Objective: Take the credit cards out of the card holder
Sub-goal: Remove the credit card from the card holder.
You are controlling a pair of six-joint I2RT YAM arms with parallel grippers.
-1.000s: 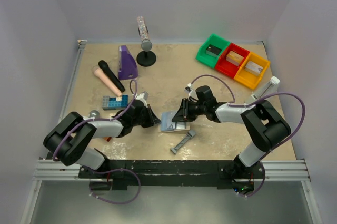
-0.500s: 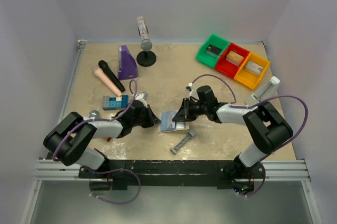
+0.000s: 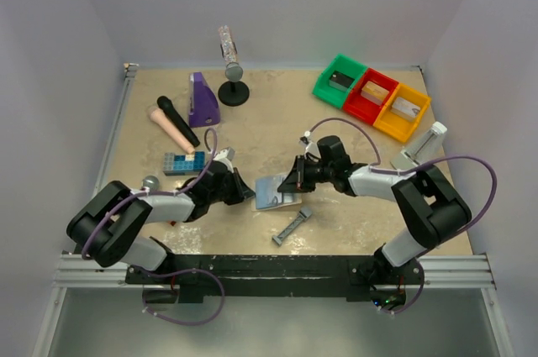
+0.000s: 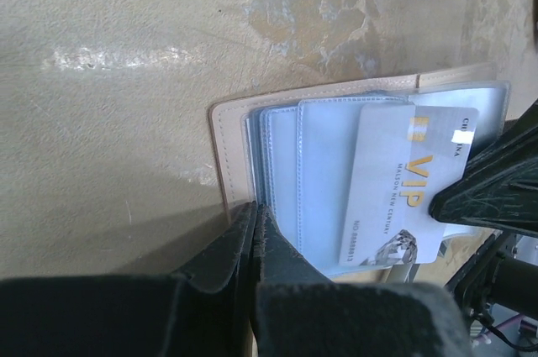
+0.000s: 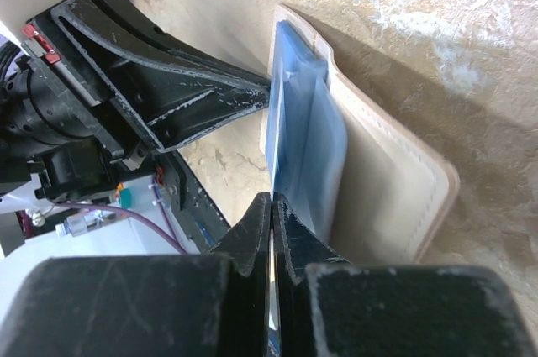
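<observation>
- The left gripper (image 4: 255, 212) is pinching one edge of the open card holder (image 4: 282, 164), its fingers closed on the tan cover and clear sleeves.
- The right gripper (image 5: 271, 202) is clamping one end of a pale VIP credit card (image 4: 409, 185), its fingers pressed together on the thin edge.
- The card is lying printed side up across the blue-grey sleeves.
- The card holder is resting on the mottled beige table (image 3: 252, 122), between both grippers.

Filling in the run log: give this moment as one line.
left pincer: shut on card holder edge | right pincer: shut on VIP card | card partly out | holder lying open
</observation>
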